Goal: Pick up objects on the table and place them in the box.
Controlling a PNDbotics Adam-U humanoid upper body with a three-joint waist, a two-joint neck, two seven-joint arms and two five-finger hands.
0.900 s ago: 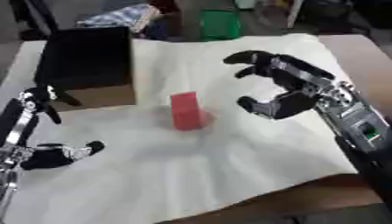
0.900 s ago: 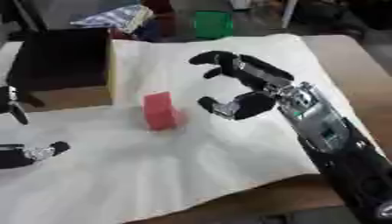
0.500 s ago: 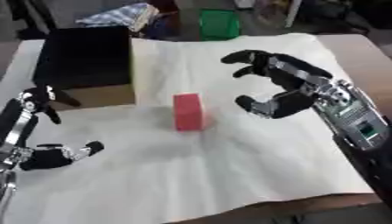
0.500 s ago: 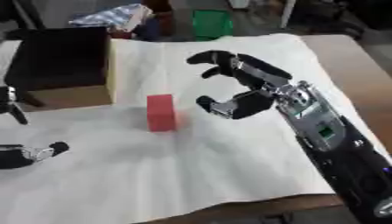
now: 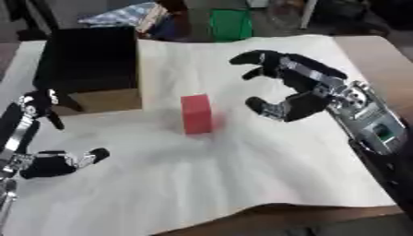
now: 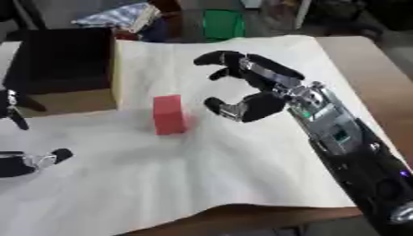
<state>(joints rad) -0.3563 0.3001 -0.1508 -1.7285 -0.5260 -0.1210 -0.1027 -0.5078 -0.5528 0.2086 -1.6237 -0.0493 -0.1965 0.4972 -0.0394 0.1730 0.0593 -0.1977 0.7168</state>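
Black and silver, the left hand (image 5: pixel 44 159) is idling at the lower left, fingers relaxed and apart, gripping nothing. Just beyond it the black box (image 5: pixel 87 62) is sitting open-topped on the white paper sheet (image 5: pixel 226 170). Rightward, the red block (image 5: pixel 196 114) is standing upright, near the box's front corner. Beside it the right hand (image 5: pixel 300 91) is hovering, thumb and fingers spread wide and curved toward the block, not touching it.
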